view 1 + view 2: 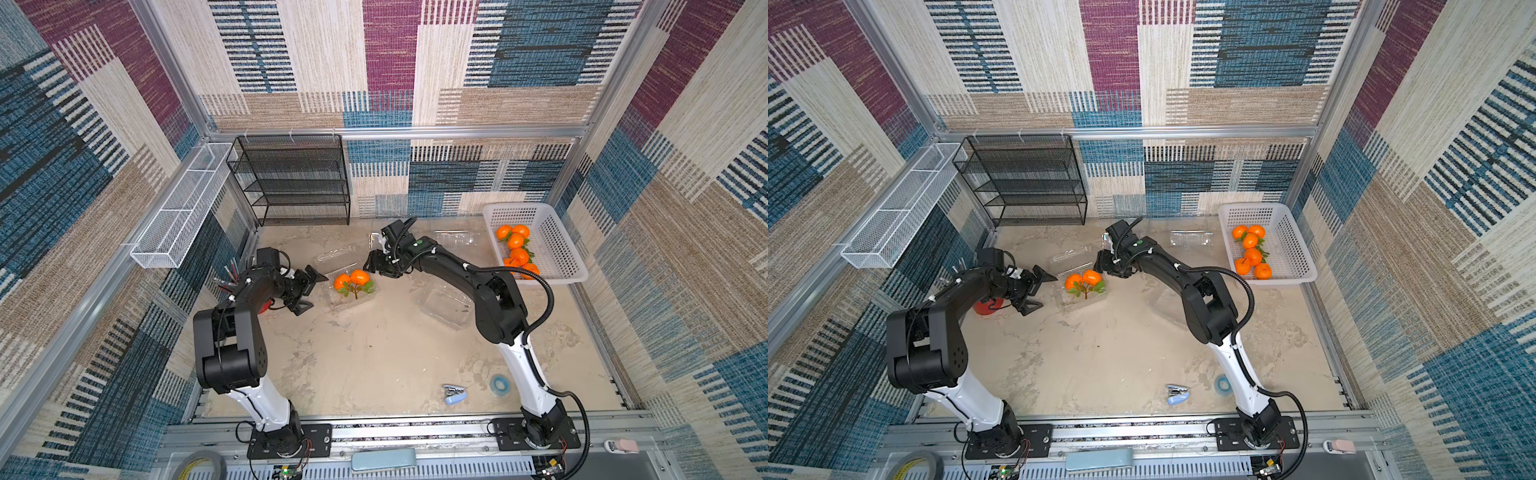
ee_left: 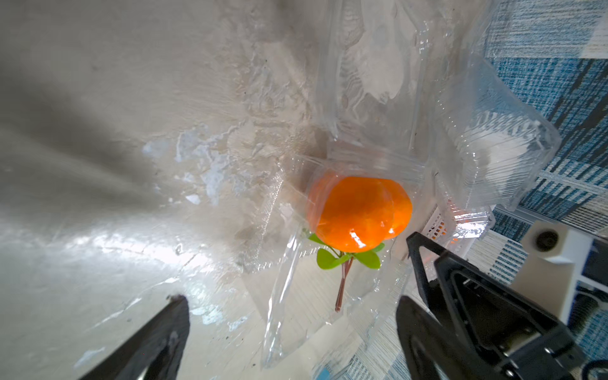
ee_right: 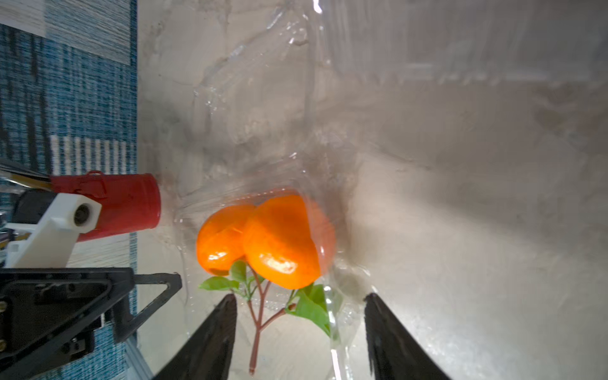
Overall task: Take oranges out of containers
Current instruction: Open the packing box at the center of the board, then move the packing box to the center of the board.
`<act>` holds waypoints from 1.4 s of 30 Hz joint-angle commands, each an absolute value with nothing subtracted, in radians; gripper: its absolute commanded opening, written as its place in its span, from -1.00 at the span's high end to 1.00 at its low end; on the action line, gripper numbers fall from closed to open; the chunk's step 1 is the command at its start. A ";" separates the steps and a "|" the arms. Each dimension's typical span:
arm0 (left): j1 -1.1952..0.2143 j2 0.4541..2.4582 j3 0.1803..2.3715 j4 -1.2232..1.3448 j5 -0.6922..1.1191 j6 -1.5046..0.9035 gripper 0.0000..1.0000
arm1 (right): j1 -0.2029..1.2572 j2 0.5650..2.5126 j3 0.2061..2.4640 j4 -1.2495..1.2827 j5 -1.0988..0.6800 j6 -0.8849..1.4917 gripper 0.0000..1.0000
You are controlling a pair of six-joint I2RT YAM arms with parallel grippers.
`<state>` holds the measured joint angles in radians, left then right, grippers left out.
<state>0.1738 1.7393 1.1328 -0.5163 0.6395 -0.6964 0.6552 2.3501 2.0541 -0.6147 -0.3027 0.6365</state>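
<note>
In both top views, two stemmed oranges (image 1: 352,281) sit at centre in an open clear container (image 1: 347,303), the left gripper (image 1: 311,291) spread wide beside it and the right gripper (image 1: 371,264) opposite. Left wrist: empty jaws gape before the fruit. Right wrist: parted jaws hang short of the oranges without touching them.

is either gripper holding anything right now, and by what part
Nothing is held. The left gripper is open, short of the container; the right gripper has its fingers apart beside the oranges, not closed on them.
</note>
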 commanded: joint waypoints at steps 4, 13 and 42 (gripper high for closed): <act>0.160 1.778 1.138 -0.479 0.698 -0.693 -0.98 | 0.678 2.378 2.037 -0.636 -0.238 0.580 0.07; 0.099 1.799 1.113 -0.417 0.715 -0.745 -0.98 | 0.703 2.310 1.912 -0.605 -0.204 0.594 0.46; -0.169 1.864 1.129 -0.273 0.704 -0.912 -0.97 | 0.700 1.896 1.316 -0.535 -0.172 0.901 0.55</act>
<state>-0.1608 1.8576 1.1099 -0.2855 0.6788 -0.8848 0.7101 1.9049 1.3067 -0.5323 -0.1883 0.8871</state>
